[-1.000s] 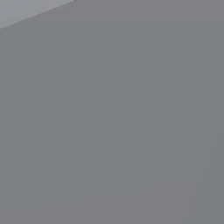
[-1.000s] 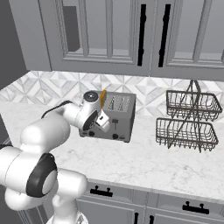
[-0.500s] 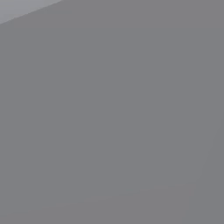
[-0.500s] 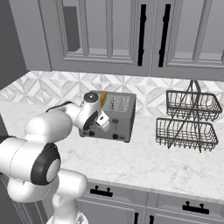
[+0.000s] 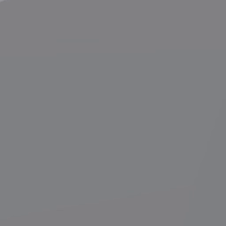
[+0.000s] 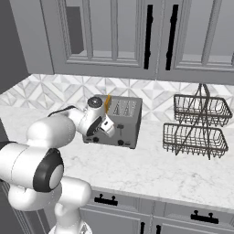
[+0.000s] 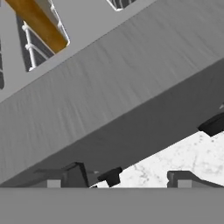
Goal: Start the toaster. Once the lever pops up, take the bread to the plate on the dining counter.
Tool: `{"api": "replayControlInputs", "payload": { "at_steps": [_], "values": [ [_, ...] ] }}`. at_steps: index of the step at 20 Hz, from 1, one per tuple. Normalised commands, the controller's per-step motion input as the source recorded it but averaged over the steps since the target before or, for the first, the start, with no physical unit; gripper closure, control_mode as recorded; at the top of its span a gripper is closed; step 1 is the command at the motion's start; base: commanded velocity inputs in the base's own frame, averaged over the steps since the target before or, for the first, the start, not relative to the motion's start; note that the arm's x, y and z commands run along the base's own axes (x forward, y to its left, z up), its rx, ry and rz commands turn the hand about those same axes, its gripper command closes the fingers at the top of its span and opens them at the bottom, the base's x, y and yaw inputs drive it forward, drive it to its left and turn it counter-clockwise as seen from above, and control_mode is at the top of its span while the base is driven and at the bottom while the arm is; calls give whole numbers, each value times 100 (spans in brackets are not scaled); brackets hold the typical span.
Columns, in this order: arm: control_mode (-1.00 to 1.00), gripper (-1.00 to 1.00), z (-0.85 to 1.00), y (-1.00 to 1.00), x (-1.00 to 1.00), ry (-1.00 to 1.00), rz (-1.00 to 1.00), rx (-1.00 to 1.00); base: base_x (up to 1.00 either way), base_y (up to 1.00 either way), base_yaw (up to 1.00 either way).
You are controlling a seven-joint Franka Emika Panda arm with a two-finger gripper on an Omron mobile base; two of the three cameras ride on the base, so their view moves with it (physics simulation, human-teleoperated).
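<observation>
A: Since the earlier frames your arm has shifted little. In the right base view the gripper still sits against the front face of the toaster, at its left end. The pale corner strip at 11 o'clock in the left base view has nearly gone; that view is now plain grey.

B: Bread?

A: You have the bread upright in the toaster's second slot from the left, its brown crust edge standing above the top. The hand view puts the crust at 11 o'clock, inside the slot's wire guides.

B: Fingers?

A: Both tips rise at 6 o'clock in the hand view, well apart, so read the gripper as wide with nothing between them. A small dark knob sits near the left tip; you cannot tell from these frames whether they touch.

B: Surroundings?

A: Marble counter under the toaster. Two-tier wire basket at 3 o'clock from it, well apart.
</observation>
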Motion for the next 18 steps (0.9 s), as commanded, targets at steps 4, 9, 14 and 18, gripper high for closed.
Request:
{"api": "replayControlInputs", "payload": {
  "at_steps": [4,9,14,18],
  "values": [
    [-100,-100,-85,0,-23,-2,0,0,0,0,0],
    [-100,-100,-100,0,-48,-3,0,0,0,0,0],
    [-100,-100,-96,0,-31,-1,0,1,0,0,0],
    [-100,-100,6,-3,-46,-5,-7,8,0,0,0]
  ]
}}
